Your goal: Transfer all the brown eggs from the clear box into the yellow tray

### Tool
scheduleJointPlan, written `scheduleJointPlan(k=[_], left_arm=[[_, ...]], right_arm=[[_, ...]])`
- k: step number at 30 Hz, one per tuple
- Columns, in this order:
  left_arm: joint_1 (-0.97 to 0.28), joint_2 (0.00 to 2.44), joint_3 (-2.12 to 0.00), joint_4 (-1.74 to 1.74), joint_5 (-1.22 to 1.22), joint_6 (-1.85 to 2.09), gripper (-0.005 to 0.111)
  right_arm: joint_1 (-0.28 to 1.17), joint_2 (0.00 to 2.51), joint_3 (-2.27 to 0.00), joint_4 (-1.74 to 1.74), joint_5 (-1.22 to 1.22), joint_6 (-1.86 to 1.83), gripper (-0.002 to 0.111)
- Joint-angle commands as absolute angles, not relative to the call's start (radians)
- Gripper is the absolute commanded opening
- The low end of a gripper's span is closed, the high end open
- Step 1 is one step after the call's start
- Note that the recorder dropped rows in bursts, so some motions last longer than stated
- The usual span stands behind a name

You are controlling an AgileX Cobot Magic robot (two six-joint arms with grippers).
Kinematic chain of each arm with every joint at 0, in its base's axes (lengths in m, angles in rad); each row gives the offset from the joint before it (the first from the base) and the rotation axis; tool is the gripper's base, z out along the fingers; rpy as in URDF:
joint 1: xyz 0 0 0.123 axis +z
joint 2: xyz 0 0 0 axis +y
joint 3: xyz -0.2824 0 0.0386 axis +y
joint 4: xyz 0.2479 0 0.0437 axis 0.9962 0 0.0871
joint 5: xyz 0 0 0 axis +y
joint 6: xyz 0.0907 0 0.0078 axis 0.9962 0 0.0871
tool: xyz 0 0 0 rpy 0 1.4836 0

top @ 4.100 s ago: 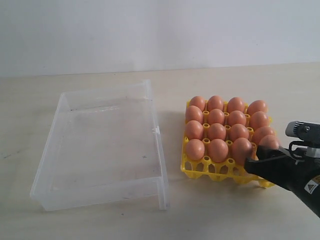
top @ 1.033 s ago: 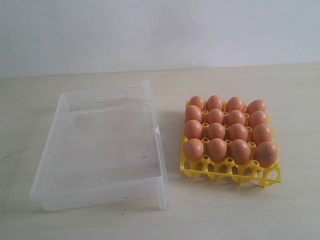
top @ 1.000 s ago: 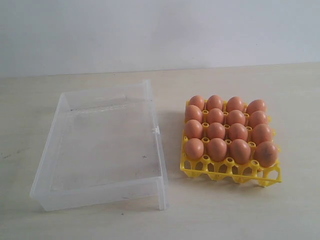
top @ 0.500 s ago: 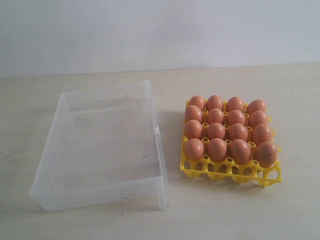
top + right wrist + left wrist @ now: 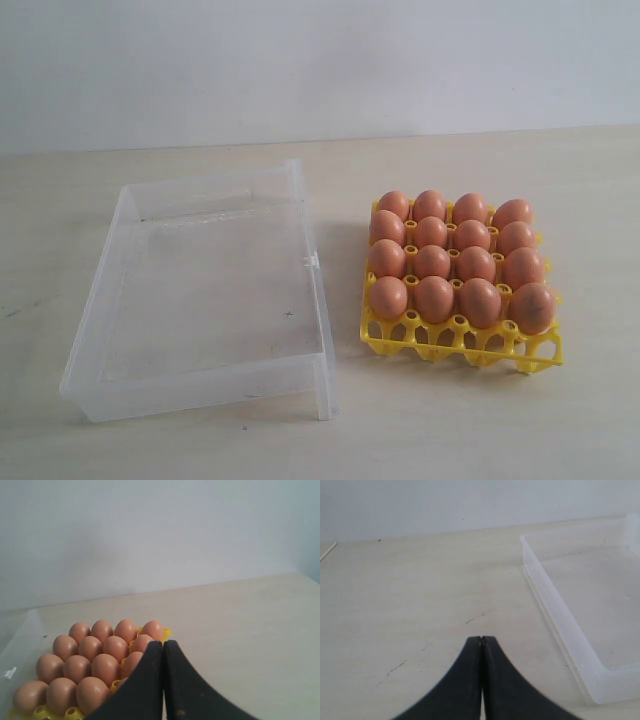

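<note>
Several brown eggs [image 5: 452, 262] fill all but the front row of the yellow tray [image 5: 460, 342] on the right of the table. The clear box [image 5: 205, 288] to its left holds nothing. Neither arm shows in the exterior view. In the left wrist view my left gripper [image 5: 481, 640] is shut and empty over bare table, with the clear box [image 5: 580, 595] off to one side. In the right wrist view my right gripper [image 5: 163, 644] is shut and empty, set back from the brown eggs [image 5: 92, 660] and the yellow tray [image 5: 40, 712].
The pale wooden tabletop [image 5: 470, 420] lies around both containers, with a plain white wall [image 5: 320, 60] behind. A small clip tab [image 5: 312, 261] sticks out of the box wall that faces the tray.
About four seconds ago my right gripper stood at the tray's near right corner; it has since pulled out of the exterior view. Over the last second nothing has moved.
</note>
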State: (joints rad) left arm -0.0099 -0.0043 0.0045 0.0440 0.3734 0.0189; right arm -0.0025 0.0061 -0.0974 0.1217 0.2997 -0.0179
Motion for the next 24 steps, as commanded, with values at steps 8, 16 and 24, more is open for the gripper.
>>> scheduleJointPlan(k=[8,16,24], left_arm=[[-0.007,0.0,0.0,0.047,0.372,0.022,0.0],[-0.007,0.0,0.0,0.047,0.372,0.022,0.0],[-0.007,0.0,0.0,0.047,0.372,0.022,0.0]], right_arm=[[-0.008,0.0,-0.098,0.097,0.312,0.0,0.0],[0.011,0.0,-0.098,0.095,0.312,0.0,0.0],[0.064,0.0,-0.098,0.097,0.312,0.0,0.0]])
